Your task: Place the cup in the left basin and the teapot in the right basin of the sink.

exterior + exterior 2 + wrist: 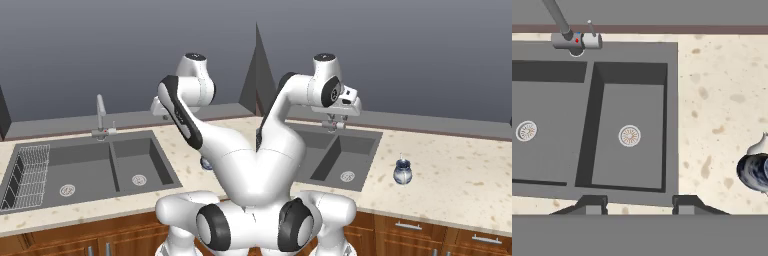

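Small rounded blue-and-white glossy teapot [402, 172] stands upright on the speckled beige stone table [466, 170], just right of the dark grey double-basin sink [90, 170], apart from its rim. In hand view it sits at the right edge [755, 170], partly cut off. Nothing holds it; it isn't in a basin yet.

Narrower dark grey right basin [140, 167], w/ round drain and no rack, lies between teapot and the wider left basin [65, 175], which has a wire rack [27, 175] along its far-left side. Both basins look empty; yellow cup not to be made out, so can't say where it is.

Slim silver faucet [101, 117] rises at the sink's back edge, about over the divider, so it could get in the way of a low pass.

Two-finger gripper [639, 205] hangs high above the sink's front-right area, looking straight down; right basin sits centred between the fingers [592, 205]. Fingers spread wide, released, nothing between them. Probably parked high to survey before a pick.

Judgement: teapot is the nearest target; next move likely needs a shift right and a descent onto its body or handle. Glossy round body could slip.
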Controlling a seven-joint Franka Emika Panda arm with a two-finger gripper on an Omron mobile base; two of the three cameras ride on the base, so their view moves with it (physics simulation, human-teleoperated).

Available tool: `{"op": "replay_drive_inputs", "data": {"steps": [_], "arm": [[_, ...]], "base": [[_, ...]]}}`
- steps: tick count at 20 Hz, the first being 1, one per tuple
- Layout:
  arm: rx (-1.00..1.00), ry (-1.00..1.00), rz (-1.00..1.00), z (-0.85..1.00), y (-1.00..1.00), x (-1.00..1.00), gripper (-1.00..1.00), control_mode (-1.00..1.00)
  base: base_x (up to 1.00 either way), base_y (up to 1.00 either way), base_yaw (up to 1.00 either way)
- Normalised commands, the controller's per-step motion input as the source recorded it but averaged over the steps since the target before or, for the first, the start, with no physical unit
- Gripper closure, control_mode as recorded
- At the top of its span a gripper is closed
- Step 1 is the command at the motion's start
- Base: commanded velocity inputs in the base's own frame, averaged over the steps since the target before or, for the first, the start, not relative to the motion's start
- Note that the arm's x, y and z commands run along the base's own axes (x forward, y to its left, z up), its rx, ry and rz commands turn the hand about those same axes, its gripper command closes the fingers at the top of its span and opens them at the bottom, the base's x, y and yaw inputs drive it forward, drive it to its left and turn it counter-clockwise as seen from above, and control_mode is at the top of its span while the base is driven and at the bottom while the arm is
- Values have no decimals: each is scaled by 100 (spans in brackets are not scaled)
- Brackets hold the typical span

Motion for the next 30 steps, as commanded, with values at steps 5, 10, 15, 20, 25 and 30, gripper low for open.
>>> {"op": "replay_drive_inputs", "data": {"steps": [5, 10, 15, 20, 25, 30], "arm": [[0, 0, 0, -1, 0, -7, -100, -100], [0, 0, 0, -8, -12, -15, -100, -100], [0, 0, 1, -12, -17, -19, -100, -100], [0, 0, 3, -16, -24, -19, -100, -100], [0, 0, 3, -14, -25, -17, -100, -100], [-1, 0, 4, -12, -23, -13, -100, -100]], "base": [[0, 0, 0], [0, 0, 0], [0, 0, 0], [0, 0, 0], [0, 0, 0], [0, 0, 0]]}}
